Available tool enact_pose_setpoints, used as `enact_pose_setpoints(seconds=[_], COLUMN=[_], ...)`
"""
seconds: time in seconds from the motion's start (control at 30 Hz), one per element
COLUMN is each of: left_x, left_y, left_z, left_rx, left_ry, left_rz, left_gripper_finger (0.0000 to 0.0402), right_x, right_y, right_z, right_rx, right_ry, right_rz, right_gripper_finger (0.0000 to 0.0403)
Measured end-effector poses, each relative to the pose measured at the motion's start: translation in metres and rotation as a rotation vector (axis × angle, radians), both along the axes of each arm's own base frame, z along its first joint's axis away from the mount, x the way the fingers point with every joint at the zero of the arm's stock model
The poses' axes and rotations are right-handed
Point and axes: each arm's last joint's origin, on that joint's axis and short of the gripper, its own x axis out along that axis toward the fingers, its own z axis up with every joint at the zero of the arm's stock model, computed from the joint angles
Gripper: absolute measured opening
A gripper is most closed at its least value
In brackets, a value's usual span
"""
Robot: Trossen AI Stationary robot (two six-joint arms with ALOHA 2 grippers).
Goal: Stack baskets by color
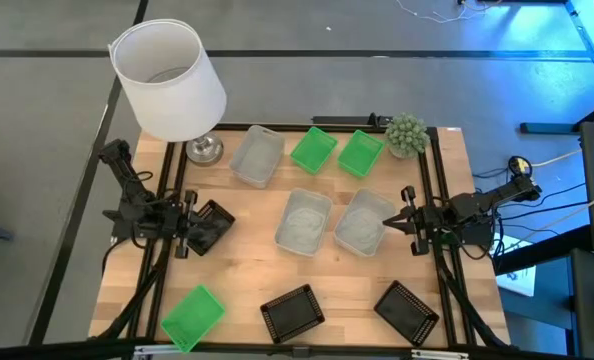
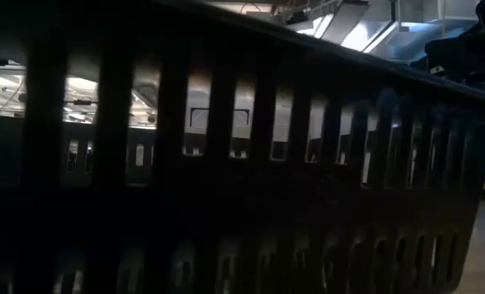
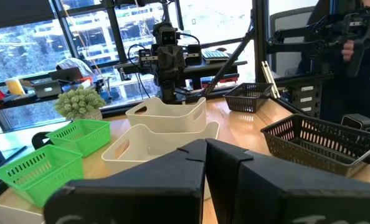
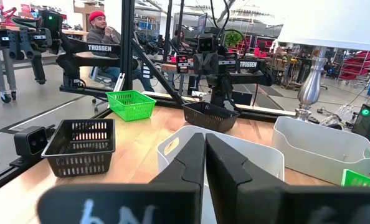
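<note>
Three grey-white baskets lie on the wooden table: one far left (image 1: pixel 257 155) and two side by side in the middle (image 1: pixel 304 222) (image 1: pixel 365 222). Two green baskets (image 1: pixel 313 148) (image 1: pixel 361 152) lie at the far edge, and a third (image 1: pixel 193 316) sits at the near left. Two black baskets (image 1: pixel 293 312) (image 1: pixel 407 310) lie at the near edge. A third black basket (image 1: pixel 209 225) lies right below my left gripper (image 1: pixel 189 232), which is shut and level; I see no touch between them. My right gripper (image 1: pixel 409 222) is shut and level at the table's right side, beside the right grey-white basket.
A white-shaded lamp (image 1: pixel 172 80) stands at the far left corner. A small green ball-shaped plant (image 1: pixel 407 133) stands at the far right. A dark frame rail (image 1: pixel 277 127) runs round the table. In the low view a black basket's slotted wall (image 2: pixel 242 163) fills the picture.
</note>
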Motion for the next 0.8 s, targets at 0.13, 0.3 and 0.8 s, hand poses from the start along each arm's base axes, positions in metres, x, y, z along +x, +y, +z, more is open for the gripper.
enact_pose_setpoints(seconds=[0.13,0.3,0.8], left_x=[0.0,0.0,0.0], left_y=[0.0,0.0,0.0], left_z=[-0.0001,0.0,-0.0001], left_rx=[0.0,0.0,0.0], left_ry=[0.0,0.0,0.0], left_rz=[0.0,0.0,0.0], left_gripper_finger=[0.0,0.0,0.0], right_x=[0.0,0.0,-0.0006], right_y=[0.0,0.0,0.0025], right_z=[0.0,0.0,0.0023], right_rx=[0.0,0.0,-0.159], right_ry=[0.0,0.0,-0.054], right_rz=[0.0,0.0,0.075], right_gripper_finger=[0.0016,0.0016,0.0012])
